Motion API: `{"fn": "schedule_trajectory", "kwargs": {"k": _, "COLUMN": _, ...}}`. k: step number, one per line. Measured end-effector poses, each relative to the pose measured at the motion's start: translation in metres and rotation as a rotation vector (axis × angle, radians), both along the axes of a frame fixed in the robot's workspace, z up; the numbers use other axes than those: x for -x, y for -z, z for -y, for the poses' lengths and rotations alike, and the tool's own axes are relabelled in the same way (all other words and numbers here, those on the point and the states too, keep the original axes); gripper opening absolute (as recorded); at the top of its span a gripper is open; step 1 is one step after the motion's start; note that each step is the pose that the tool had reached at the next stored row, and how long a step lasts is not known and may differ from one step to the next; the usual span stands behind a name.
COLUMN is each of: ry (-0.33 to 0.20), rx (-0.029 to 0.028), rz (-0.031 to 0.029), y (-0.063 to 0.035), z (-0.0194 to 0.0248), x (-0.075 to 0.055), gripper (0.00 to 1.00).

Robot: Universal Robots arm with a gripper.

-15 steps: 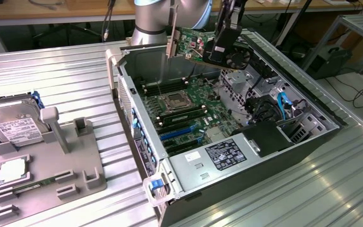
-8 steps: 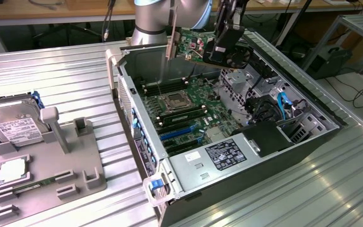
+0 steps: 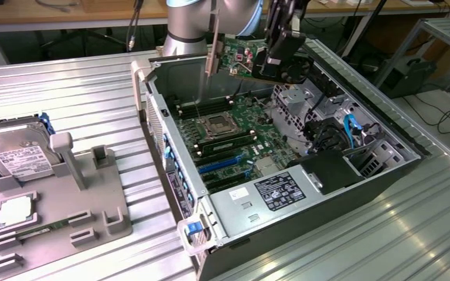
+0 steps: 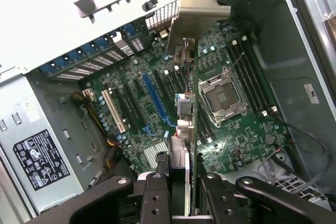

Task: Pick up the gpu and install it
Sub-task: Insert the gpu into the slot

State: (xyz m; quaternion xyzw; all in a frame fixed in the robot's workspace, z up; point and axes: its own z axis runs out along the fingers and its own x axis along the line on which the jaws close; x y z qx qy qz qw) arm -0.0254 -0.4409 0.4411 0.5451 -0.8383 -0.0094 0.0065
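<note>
The green gpu [image 3: 241, 57] with silver bracket hangs on edge above the open computer case [image 3: 327, 234].

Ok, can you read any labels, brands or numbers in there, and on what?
No text is readable.
White label on the hard drive: print too small to read.
Black label on the power supply: print too small to read.
White sticker on the case wall: marks too small to read.

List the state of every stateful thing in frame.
gpu: on edge above the case, not seated.
tool: shut on gpu.
computer case: on its side, panel off.
blue PCIe slot: empty.
CPU socket: empty.
hard drive: in grey fixture, outside case.
processor chip: flat in fixture.
</note>
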Motion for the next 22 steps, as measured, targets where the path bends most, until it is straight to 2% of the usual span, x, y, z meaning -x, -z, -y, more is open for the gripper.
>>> {"fn": "schedule_trajectory", "kwargs": {"k": 15, "ry": -0.149, "rx": 0.0, "rz": 0.0, "y": 0.0, "z": 0.0, "x": 0.0, "gripper": 0.27}}
{"fn": "schedule_trajectory", "kwargs": {"k": 22, "ry": -0.263, "rx": -0.0001, "rz": 0.0, "y": 0.0, "z": 0.0, "x": 0.0, "gripper": 0.27}}
